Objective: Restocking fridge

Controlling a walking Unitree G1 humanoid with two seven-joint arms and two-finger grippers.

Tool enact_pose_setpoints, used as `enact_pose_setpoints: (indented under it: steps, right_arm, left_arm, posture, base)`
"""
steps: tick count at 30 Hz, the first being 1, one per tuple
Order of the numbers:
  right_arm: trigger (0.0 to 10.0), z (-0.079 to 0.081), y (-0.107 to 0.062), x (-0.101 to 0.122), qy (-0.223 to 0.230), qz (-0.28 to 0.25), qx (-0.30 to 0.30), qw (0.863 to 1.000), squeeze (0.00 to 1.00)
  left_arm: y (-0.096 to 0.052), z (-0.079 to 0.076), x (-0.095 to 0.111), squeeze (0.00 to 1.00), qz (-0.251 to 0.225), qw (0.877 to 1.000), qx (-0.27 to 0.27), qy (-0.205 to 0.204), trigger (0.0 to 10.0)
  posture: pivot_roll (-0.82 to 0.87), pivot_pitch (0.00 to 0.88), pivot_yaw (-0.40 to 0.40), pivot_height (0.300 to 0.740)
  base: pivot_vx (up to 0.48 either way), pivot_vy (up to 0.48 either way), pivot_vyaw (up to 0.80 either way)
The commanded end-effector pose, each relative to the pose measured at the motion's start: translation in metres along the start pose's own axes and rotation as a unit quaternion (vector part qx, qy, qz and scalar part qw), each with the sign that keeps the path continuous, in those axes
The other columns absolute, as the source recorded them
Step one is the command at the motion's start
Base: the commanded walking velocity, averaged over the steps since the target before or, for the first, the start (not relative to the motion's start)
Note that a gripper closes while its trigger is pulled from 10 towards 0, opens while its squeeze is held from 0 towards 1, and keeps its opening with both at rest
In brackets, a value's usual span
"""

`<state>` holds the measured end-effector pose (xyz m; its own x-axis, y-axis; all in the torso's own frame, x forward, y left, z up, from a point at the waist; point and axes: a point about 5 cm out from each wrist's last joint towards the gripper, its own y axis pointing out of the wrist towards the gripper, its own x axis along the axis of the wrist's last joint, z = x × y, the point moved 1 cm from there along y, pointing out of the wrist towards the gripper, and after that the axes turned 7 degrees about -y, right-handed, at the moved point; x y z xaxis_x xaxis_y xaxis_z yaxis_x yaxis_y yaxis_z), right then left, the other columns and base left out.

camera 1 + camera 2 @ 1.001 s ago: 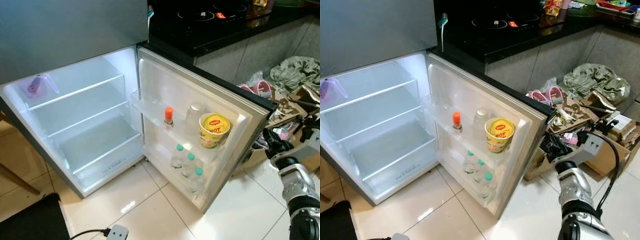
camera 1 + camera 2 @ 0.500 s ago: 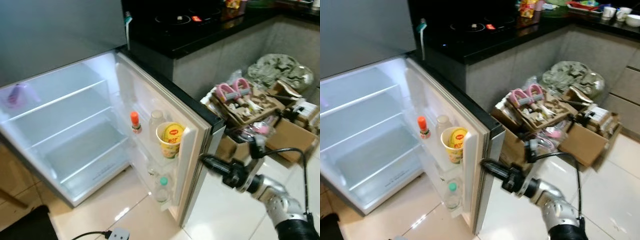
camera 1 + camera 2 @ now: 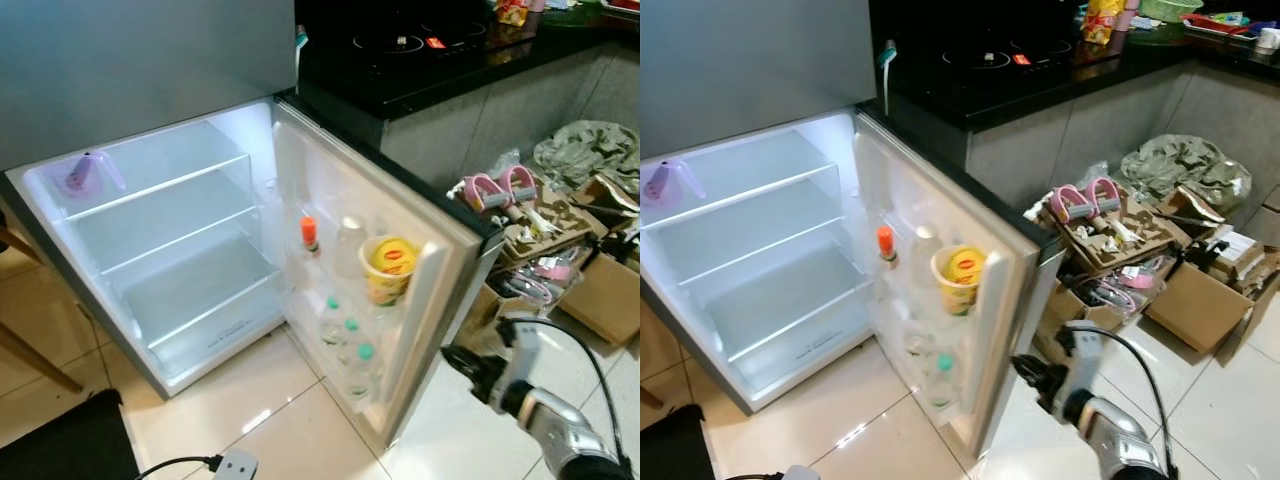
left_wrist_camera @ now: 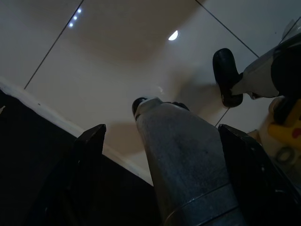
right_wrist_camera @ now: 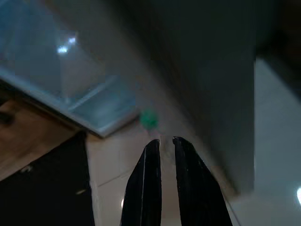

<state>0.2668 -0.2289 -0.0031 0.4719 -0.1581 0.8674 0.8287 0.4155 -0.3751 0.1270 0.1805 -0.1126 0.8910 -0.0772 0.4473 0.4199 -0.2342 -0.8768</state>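
Observation:
The fridge [image 3: 180, 250] stands open, its shelves lit and bare apart from a pink jug [image 3: 80, 175] at the top left. Its door [image 3: 345, 185] swings out to the right. The door racks hold an orange-capped bottle [image 3: 309, 232], a yellow noodle cup [image 3: 392, 265] and green-capped water bottles [image 3: 350, 340]. My right gripper [image 3: 455, 358] is low, just behind the door's outer face, apart from it and slightly open, holding nothing. A blurred green cap [image 5: 149, 120] lies beyond its tips. My left gripper [image 4: 160, 129] hangs idle over the floor tiles, fingers spread.
Open cardboard boxes [image 3: 1110, 230] of clutter with pink slippers [image 3: 1087, 200] crowd the floor to the door's right. A bundle of grey-green cloth [image 3: 1185, 165] lies behind them. A black counter with a hob [image 3: 430, 50] runs along the back. Near my feet lie a black mat [image 3: 70, 440] and a white plug [image 3: 235, 463].
The whole view has swung. My right gripper, held up at the door's outer edge half a second ago, is now lower and drawn back from it. The door shows more of its inner side.

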Motion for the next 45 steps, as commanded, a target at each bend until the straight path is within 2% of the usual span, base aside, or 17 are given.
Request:
enact_pose_setpoints:
  steps: [1, 3, 6, 8, 9, 11, 13, 14, 15, 16, 19, 22, 26, 27, 30, 38, 45]
  right_arm:
    - [10.0, 0.001, -0.003, -0.011, 0.021, 0.012, -0.001, 1.000, 0.00]
    - [10.0, 0.002, -0.010, -0.026, 0.031, 0.032, 0.019, 0.999, 0.00]
    - [10.0, 0.003, -0.023, -0.052, 0.031, 0.100, 0.041, 0.994, 0.00]
    - [10.0, 0.002, -0.036, -0.075, 0.004, 0.185, 0.042, 0.982, 0.00]
    - [10.0, -0.002, -0.043, -0.084, -0.019, 0.230, 0.023, 0.973, 0.00]
    - [10.0, -0.013, -0.053, -0.093, -0.056, 0.278, -0.028, 0.958, 0.00]
    - [10.0, -0.013, -0.053, -0.093, -0.056, 0.278, -0.028, 0.958, 0.00]
    - [10.0, -0.026, -0.060, -0.093, -0.072, 0.290, -0.096, 0.949, 0.00]
    - [10.0, -0.032, -0.063, -0.091, -0.082, 0.289, -0.130, 0.945, 0.00]
    - [10.0, -0.032, -0.063, -0.091, -0.082, 0.289, -0.130, 0.945, 0.00]
    - [10.0, -0.041, -0.067, -0.088, -0.071, 0.269, -0.189, 0.942, 0.00]
    - [10.0, -0.040, -0.067, -0.090, -0.062, 0.259, -0.202, 0.943, 0.00]
    - [10.0, -0.023, -0.062, -0.102, -0.072, 0.271, -0.140, 0.950, 0.00]
    - [10.0, -0.023, -0.062, -0.102, -0.072, 0.271, -0.140, 0.950, 0.00]
    - [10.0, -0.009, -0.061, -0.119, -0.069, 0.292, -0.117, 0.947, 0.00]
    - [10.0, -0.006, -0.074, -0.137, -0.065, 0.321, -0.146, 0.933, 0.00]
    - [10.0, -0.004, -0.078, -0.144, -0.056, 0.325, -0.148, 0.932, 0.00]
  left_arm:
    - [-0.002, -0.007, -0.023, 0.00, 0.042, 0.999, -0.011, -0.007, 10.0]
    - [-0.002, -0.008, -0.023, 0.00, 0.043, 0.999, -0.012, -0.007, 10.0]
    - [-0.002, -0.008, -0.023, 0.00, 0.044, 0.999, -0.012, -0.005, 10.0]
    - [-0.002, -0.008, -0.023, 0.00, 0.044, 0.999, -0.012, -0.004, 10.0]
    - [-0.002, -0.008, -0.023, 0.00, 0.044, 0.999, -0.012, -0.003, 10.0]
    - [-0.002, -0.008, -0.023, 0.00, 0.043, 0.999, -0.012, -0.003, 10.0]
    - [-0.002, -0.008, -0.023, 0.00, 0.043, 0.999, -0.012, -0.003, 10.0]
    - [-0.001, -0.008, -0.022, 0.00, 0.042, 0.999, -0.013, -0.004, 10.0]
    - [-0.001, -0.008, -0.021, 0.00, 0.040, 0.999, -0.013, -0.005, 10.0]
    - [-0.001, -0.008, -0.021, 0.00, 0.040, 0.999, -0.013, -0.005, 10.0]
    - [-0.001, -0.008, -0.020, 0.00, 0.036, 0.999, -0.013, -0.007, 10.0]
    - [-0.001, -0.008, -0.020, 0.00, 0.035, 0.999, -0.013, -0.008, 10.0]
    - [-0.001, -0.007, -0.019, 0.00, 0.033, 0.999, -0.009, -0.013, 10.0]
    - [-0.001, -0.007, -0.019, 0.00, 0.033, 0.999, -0.009, -0.013, 10.0]
    - [-0.002, -0.004, -0.018, 0.00, 0.033, 0.999, -0.006, -0.008, 10.0]
    - [-0.002, -0.003, -0.016, 0.00, 0.034, 0.999, -0.006, -0.005, 10.0]
    - [-0.001, -0.005, -0.017, 0.00, 0.035, 0.999, -0.009, -0.006, 10.0]
  posture:
    - [-0.06, 0.065, -0.038, 0.740]
    - [-0.06, 0.065, -0.037, 0.740]
    - [-0.07, 0.067, -0.034, 0.740]
    - [-0.07, 0.067, -0.034, 0.740]
    - [-0.07, 0.067, -0.034, 0.740]
    - [-0.07, 0.066, -0.034, 0.740]
    - [-0.07, 0.066, -0.034, 0.740]
    - [-0.07, 0.065, -0.035, 0.740]
    - [-0.07, 0.065, -0.035, 0.740]
    - [-0.07, 0.065, -0.035, 0.740]
    - [-0.07, 0.063, -0.035, 0.740]
    - [-0.07, 0.059, -0.035, 0.740]
    - [-0.06, 0.055, -0.038, 0.740]
    - [-0.06, 0.055, -0.038, 0.740]
    - [-0.06, 0.051, -0.035, 0.740]
    - [-0.06, 0.052, -0.034, 0.740]
    - [-0.07, 0.055, -0.034, 0.740]
  base:
    - [0.000, 0.000, 0.00]
    - [0.000, 0.000, 0.00]
    - [0.000, 0.000, 0.00]
    - [0.000, 0.000, 0.00]
    - [0.000, 0.000, 0.00]
    - [0.000, 0.000, 0.00]
    - [0.000, 0.000, 0.00]
    - [0.000, 0.000, 0.00]
    - [0.000, 0.000, 0.00]
    - [0.000, 0.000, 0.00]
    - [0.000, 0.000, 0.00]
    - [0.000, 0.000, 0.00]
    - [0.000, 0.000, 0.52]
    - [0.000, 0.000, 0.79]
    - [0.000, 0.000, 0.78]
    - [0.000, 0.000, 0.75]
    - [0.000, 0.000, 0.65]
